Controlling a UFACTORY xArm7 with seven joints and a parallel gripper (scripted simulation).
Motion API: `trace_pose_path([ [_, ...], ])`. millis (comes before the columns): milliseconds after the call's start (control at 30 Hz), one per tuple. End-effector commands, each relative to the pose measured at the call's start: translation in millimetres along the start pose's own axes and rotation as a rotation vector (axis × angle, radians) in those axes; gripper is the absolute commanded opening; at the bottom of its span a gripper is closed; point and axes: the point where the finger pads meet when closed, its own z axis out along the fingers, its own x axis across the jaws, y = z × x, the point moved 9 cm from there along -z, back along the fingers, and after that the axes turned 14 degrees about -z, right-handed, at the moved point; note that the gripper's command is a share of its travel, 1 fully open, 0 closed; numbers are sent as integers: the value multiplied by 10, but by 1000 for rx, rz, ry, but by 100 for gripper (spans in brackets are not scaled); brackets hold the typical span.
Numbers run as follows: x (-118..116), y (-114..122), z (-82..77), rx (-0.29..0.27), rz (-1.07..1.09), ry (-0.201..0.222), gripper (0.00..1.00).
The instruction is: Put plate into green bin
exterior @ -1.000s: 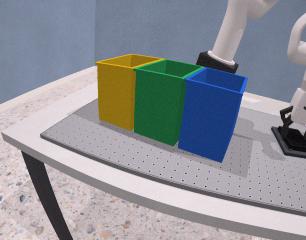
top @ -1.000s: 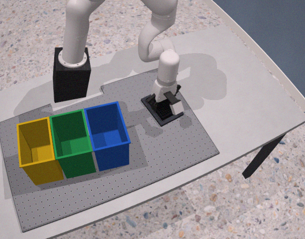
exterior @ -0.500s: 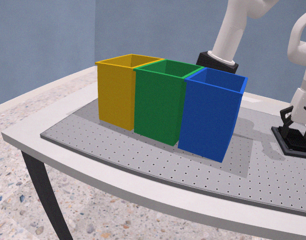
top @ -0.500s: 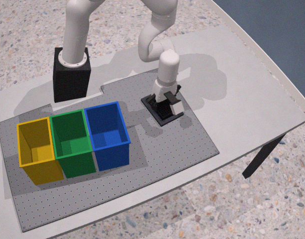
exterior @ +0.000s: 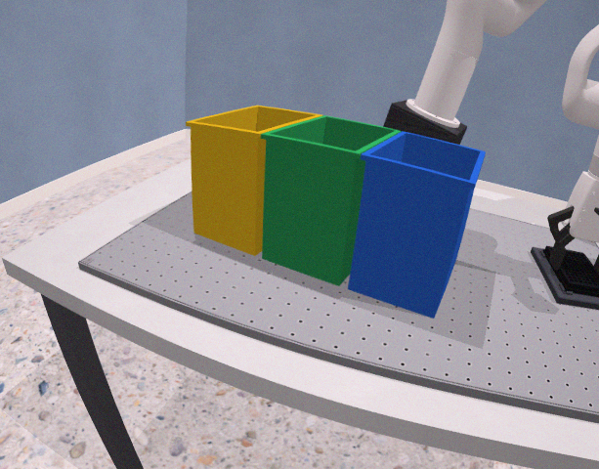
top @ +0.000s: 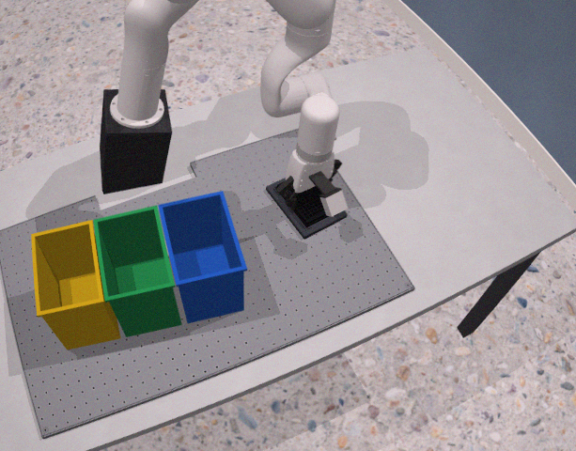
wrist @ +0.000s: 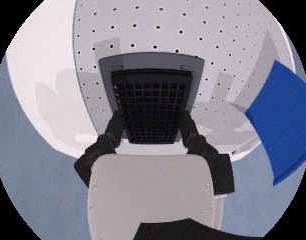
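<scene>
The black 96-well plate (top: pixel 311 209) sits in the dark plate nest N1 (top: pixel 304 209) on the perforated mat, right of the bins. My gripper (top: pixel 307 194) stands straight down over it, with its fingers shut on the plate's two sides. The wrist view shows the plate (wrist: pixel 152 106) in the nest, held between the two fingertips of the gripper (wrist: pixel 152 132). The plate also shows in the exterior view (exterior: pixel 582 275). The green bin (top: pixel 134 264) stands upright in the middle of the row, between the yellow bin (top: pixel 69 281) and the blue bin (top: pixel 205 252). No signs on the bins are visible.
The three bins stand side by side, touching, at the mat's left (exterior: pixel 315 196). The arm's black base block (top: pixel 133 143) stands behind them. The blue bin is the nearest to the nest, and its edge shows in the wrist view (wrist: pixel 283 123).
</scene>
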Motion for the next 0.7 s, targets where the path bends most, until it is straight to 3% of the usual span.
trace_pose_path([
  [0,-4,-13,-29,4,0,-1,0],
  [667,-4,-14,-136,4,0,-1,0],
])
